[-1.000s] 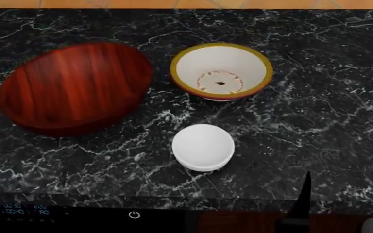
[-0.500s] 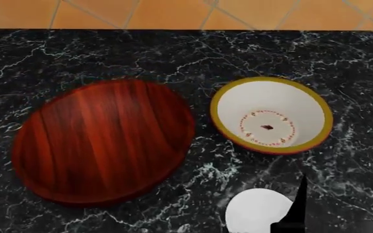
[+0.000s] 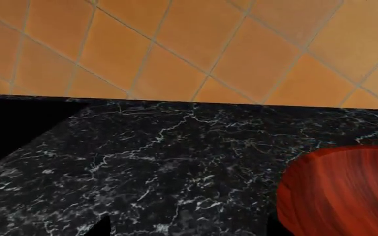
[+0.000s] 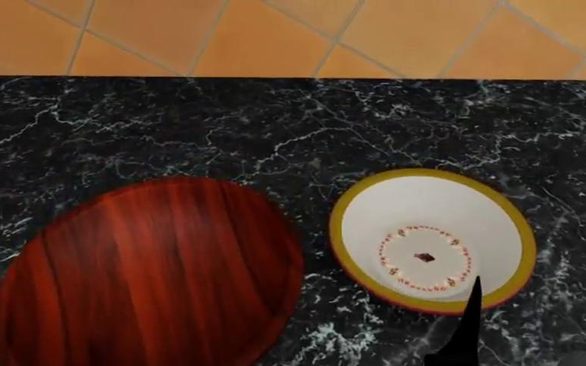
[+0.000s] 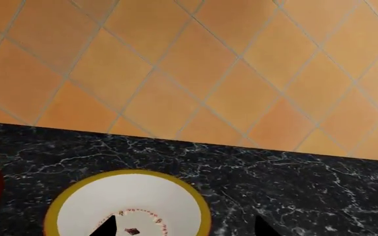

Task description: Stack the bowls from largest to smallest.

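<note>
The largest bowl [image 4: 140, 278], glossy red-brown wood grain, sits on the black marble counter at the lower left of the head view; its edge also shows in the left wrist view [image 3: 346, 191]. Just right of it stands the medium bowl [image 4: 430, 240], white with a yellow-red rim and a red dotted ring inside. The smallest bowl is out of view. My right gripper [image 5: 185, 228] is open over the medium bowl [image 5: 130, 206], one fingertip [image 4: 471, 316] overlapping its near rim. My left gripper [image 3: 187, 228] is open over bare counter beside the largest bowl.
The counter [image 4: 304, 130] ends at a far edge, with orange tiled wall behind it. In the left wrist view a counter side edge [image 3: 25, 142] drops into darkness.
The head view has shifted forward: both bowls slid down the picture, the smallest bowl dropped out of it, and more wall shows at the top. The right fingertip kept its place in the frame.
</note>
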Available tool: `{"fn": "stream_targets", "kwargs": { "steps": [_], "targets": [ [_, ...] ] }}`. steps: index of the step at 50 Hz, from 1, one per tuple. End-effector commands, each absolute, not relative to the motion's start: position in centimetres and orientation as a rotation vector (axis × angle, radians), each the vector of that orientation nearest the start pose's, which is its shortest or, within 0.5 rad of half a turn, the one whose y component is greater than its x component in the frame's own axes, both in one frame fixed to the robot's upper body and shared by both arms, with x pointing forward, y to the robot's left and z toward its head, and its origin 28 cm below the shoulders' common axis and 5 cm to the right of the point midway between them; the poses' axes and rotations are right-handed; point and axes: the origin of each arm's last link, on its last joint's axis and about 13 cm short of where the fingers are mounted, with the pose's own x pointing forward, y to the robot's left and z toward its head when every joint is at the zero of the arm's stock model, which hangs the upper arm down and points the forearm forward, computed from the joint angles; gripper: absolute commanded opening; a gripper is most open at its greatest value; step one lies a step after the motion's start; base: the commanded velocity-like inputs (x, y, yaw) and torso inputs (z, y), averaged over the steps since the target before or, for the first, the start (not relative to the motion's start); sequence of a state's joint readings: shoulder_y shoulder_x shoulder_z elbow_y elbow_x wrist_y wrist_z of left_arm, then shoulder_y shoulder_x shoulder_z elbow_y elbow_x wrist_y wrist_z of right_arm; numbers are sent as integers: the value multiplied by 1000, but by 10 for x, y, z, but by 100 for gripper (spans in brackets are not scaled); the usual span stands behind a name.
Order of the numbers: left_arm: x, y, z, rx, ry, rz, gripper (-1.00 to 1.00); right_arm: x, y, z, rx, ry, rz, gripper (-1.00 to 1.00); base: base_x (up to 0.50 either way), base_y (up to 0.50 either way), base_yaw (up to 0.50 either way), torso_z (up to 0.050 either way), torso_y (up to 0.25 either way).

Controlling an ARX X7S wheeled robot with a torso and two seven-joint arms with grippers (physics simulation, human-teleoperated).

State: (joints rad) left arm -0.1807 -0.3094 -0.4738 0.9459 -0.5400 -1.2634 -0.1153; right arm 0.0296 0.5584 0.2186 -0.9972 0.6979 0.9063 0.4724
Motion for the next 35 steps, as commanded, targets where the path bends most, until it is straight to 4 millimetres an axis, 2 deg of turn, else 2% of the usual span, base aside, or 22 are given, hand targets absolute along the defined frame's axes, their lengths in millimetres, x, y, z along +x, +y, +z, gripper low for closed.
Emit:
{"fn": "stream_targets", "kwargs": {
  "steps": [1,18,22,24,26,32,35],
  "targets": [
    [166,288,168,8,41,151,100,155,-155,173,-150,-81,-103,100,0,0,0,50,0],
    [168,288,167,-18,64,148,100,155,-152,171,-127,-14,-65,100,0,0,0,49,0],
    [166,286,170,-42,65,133,100,168,-152,180,-124,9,-95,100,0,0,0,0,0],
    [164,284,171,8,64,135,100,177,-152,187,-115,65,-83,100,0,0,0,0,0],
    [163,285,172,3,60,130,100,183,-153,195,-161,87,-67,100,0,0,0,0,0],
    [162,289,168,36,72,141,100,201,-161,215,-125,222,-43,100,0,0,0,0,0],
    [163,288,166,34,82,139,100,212,-167,224,-183,257,-49,100,0,0,0,0,0]
  ]
}}
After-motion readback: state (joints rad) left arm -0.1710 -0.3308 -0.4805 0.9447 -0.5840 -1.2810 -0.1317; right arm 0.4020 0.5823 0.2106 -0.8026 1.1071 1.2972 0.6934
